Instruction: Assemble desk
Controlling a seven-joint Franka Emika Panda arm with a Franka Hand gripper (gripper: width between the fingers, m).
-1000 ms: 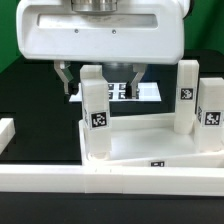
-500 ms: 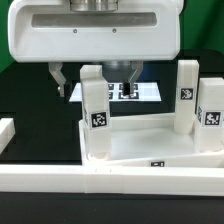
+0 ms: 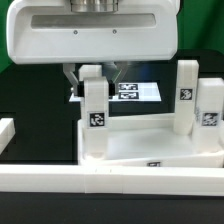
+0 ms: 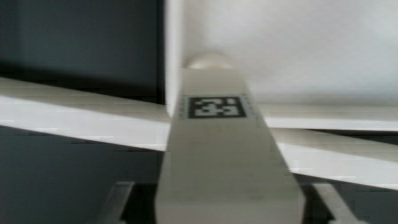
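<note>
The white desk top lies as a tray with its rim up, behind the front rail. Three square white legs with tags stand on it: one at the exterior view's left and two at the right. My gripper hangs over the left leg, with its fingers on either side of the leg's top. In the wrist view the tagged leg runs up between the fingers, with the black finger pads against both sides. The gripper is closed on the leg. The desk top shows beyond the leg.
The marker board lies flat on the black table behind the desk. A long white rail runs across the front, and another rail stands at the exterior view's left edge.
My gripper has moved slightly toward the exterior camera. Its fingers were apart on either side of the left leg and have now closed on its top. The desk and legs have shifted slightly to the left.
</note>
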